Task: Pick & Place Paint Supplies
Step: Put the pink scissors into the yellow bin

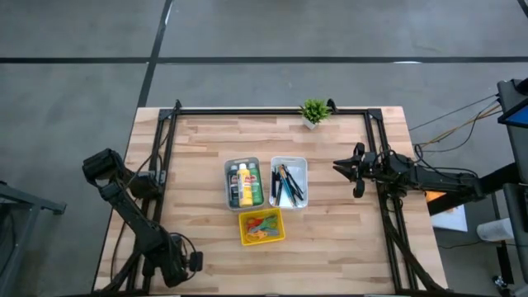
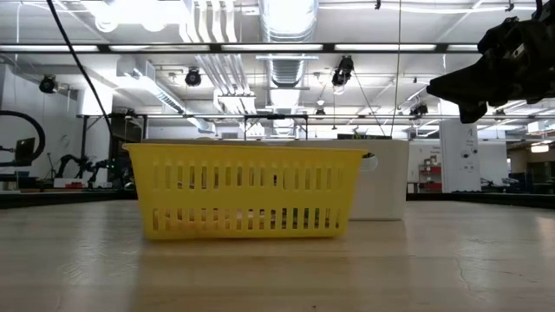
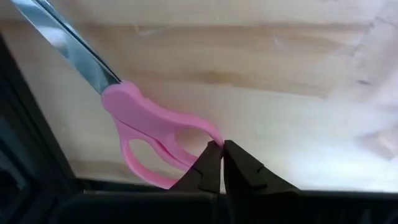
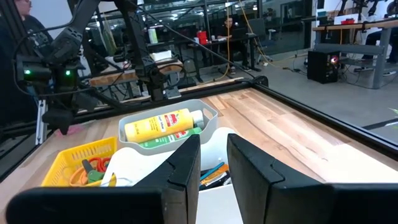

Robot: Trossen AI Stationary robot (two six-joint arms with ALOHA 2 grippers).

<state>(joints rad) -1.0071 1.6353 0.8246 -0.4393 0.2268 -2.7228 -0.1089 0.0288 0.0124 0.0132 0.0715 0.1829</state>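
- The paint bottles (image 1: pixel 245 185) lie side by side in a grey tray (image 1: pixel 228 191) at the middle of the table (image 1: pixel 346 239); one is dark with a pale cap, one yellow, one green.
- In the right wrist view the yellow bottle (image 4: pixel 163 124) lies on its side with a red printed label and a white cap, the green one tucked beside it.
- Thin dark-handled brushes and slim coloured pencils (image 1: pixel 287 185) lie in a white tray (image 1: pixel 302 167) just right of the grey one, the two trays touching or nearly so.
- A yellow slotted basket (image 1: pixel 261 227) sits on the near side of both trays, holding small red, green and orange things.
- The left claw (image 3: pixel 222 146) is at the table's left edge, pressed together on the loop of a pair of pink-handled scissors (image 3: pixel 146 124) whose steel blade points away.
- The right claw (image 1: pixel 345 168) hovers above the table right of the white tray, fingers (image 4: pixel 186 163) parted with nothing between them.
- A small green potted plant (image 1: pixel 313 111) stands at the far edge.
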